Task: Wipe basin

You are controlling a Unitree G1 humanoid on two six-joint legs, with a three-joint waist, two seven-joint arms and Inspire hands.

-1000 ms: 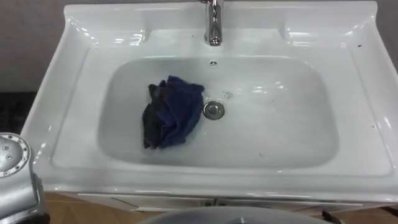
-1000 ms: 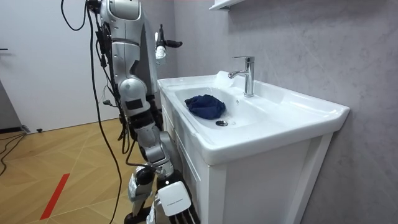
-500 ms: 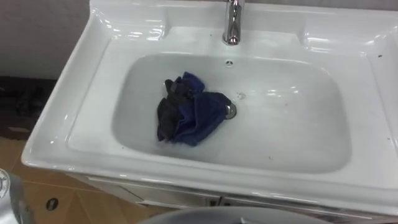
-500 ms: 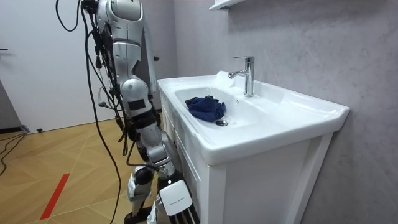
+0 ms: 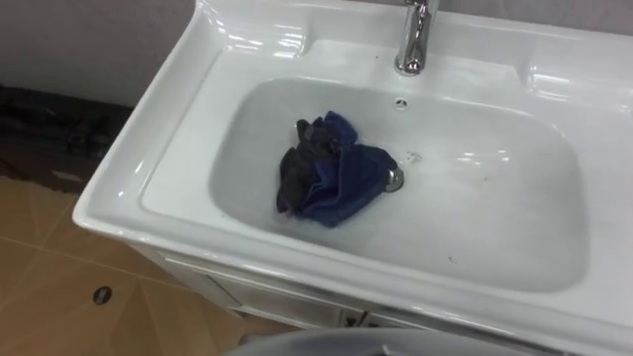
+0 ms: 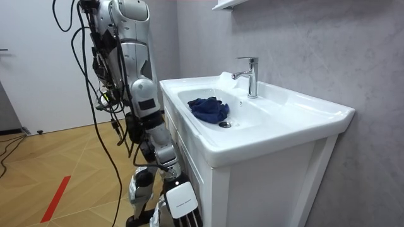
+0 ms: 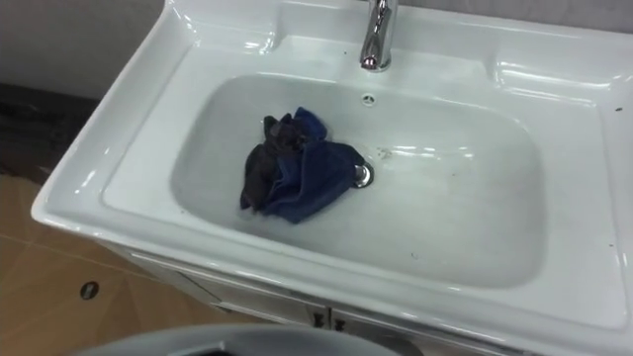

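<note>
A crumpled dark blue cloth lies loose in the white basin. It sits left of the middle, and its right edge is against the metal drain. Nothing touches the cloth. A chrome tap stands at the back rim. In the room view I stand at the basin's front, on the room view's left. My right hand hangs low by the cabinet front, its fingers pointing straight down, far below the cloth.
The basin sits on a white cabinet against a grey wall. Wooden floor lies to the left of the cabinet. A shelf hangs above the tap. A red line marks the floor.
The eye view has swung left, so the basin now sits further right in the picture. In the room view the hand raised beside the basin's far corner has dropped. The cloth has spread to the right.
</note>
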